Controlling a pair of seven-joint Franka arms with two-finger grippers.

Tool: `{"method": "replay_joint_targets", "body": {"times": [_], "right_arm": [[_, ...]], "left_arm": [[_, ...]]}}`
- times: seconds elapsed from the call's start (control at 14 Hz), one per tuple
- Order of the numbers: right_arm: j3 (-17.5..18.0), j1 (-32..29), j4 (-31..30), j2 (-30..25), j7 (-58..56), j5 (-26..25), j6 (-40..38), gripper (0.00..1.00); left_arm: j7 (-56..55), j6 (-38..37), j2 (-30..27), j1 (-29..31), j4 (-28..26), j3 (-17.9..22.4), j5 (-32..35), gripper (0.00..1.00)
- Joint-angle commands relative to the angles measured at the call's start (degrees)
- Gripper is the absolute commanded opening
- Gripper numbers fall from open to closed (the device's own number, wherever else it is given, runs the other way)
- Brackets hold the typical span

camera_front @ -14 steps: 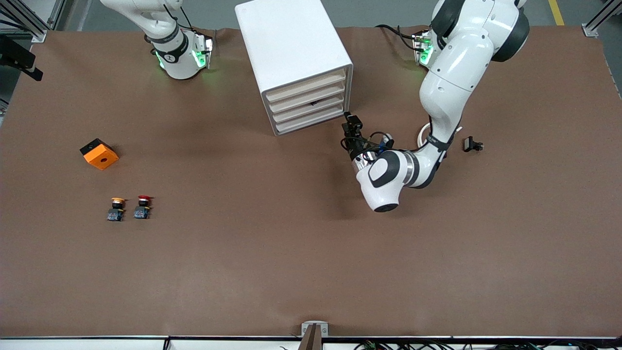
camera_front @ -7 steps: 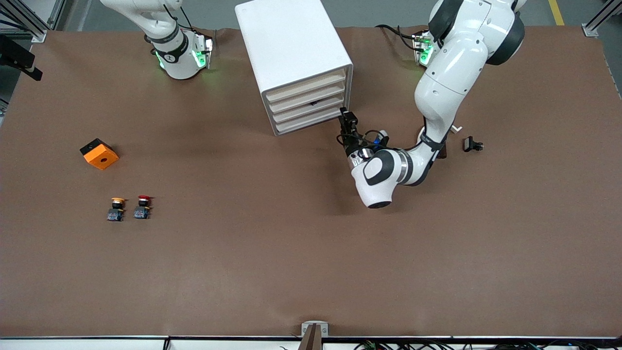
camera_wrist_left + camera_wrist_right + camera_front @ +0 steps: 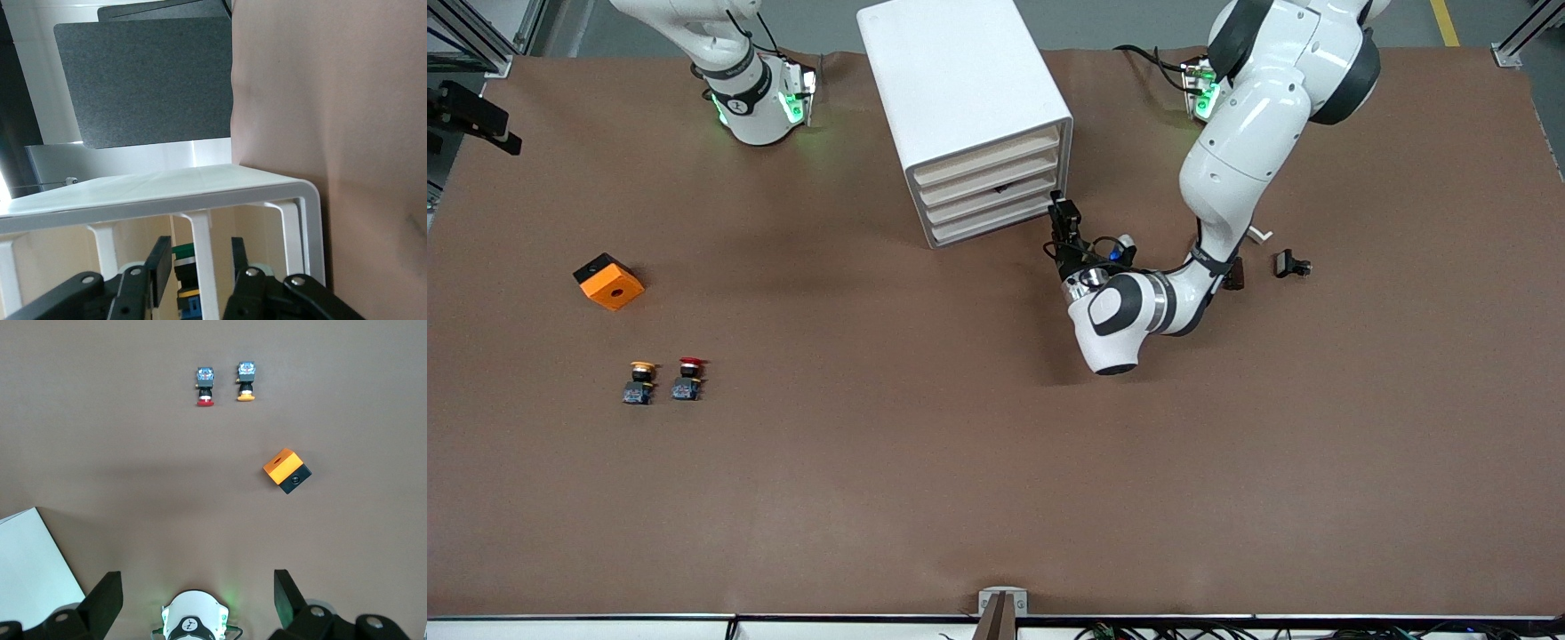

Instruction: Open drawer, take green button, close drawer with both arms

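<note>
Four drawers alike stand in the white cabinet (image 3: 969, 116) on your bench (image 3: 996, 462); the drawer (image 3: 991, 199) you want, third from the top, reads as shut.

Left pincer (image 3: 1063, 213): at the cabinet's front corner toward the left arm's end of the bench, level with the lower drawers. Its fingers (image 3: 159, 267) stand parted in the left wrist view, straddling the white front edge of a drawer, nothing held.

Button (image 3: 185, 251): green cap glimpsed between those fingers, inside the cabinet (a yellow and blue part shows just beside it, too cut off to name).

Right pincer (image 3: 193, 593): raised above its own base near the right arm's end, released and empty; this arm waits.

Other stock: an orange block (image 3: 608, 281); a yellow-capped button (image 3: 639, 381) and a red-capped button (image 3: 688, 378) side by side, nearer the front camera than the block; a small black part (image 3: 1291, 264) at the left arm's end.

Step in hand, as you may judge it: the approach for opening. Next move calls for catching the third drawer's front edge, not its neighbours', and drawing it straight out.
</note>
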Motion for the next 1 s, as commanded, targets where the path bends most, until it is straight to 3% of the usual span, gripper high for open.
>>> {"method": "replay_joint_targets", "body": {"times": [0.0, 0.43, 0.93], "right_arm": [[0.52, -0.34, 2.98, 2.89, -0.59, -0.78, 1.33, 1.00], [0.35, -2.27, 6.14, 10.96, -0.86, -1.31, 3.28, 1.00], [0.26, -2.89, 6.50, 13.87, -0.77, -1.57, 4.60, 1.00]], "left_arm": [[-1.63, -0.95, 0.17, -0.65, 0.17, -0.41, -1.20, 0.43], [-1.54, -1.13, 0.09, -1.35, -0.88, -1.20, -1.29, 0.43], [-1.54, -1.04, 0.09, -3.46, -1.41, -2.34, -1.64, 0.43]]}}
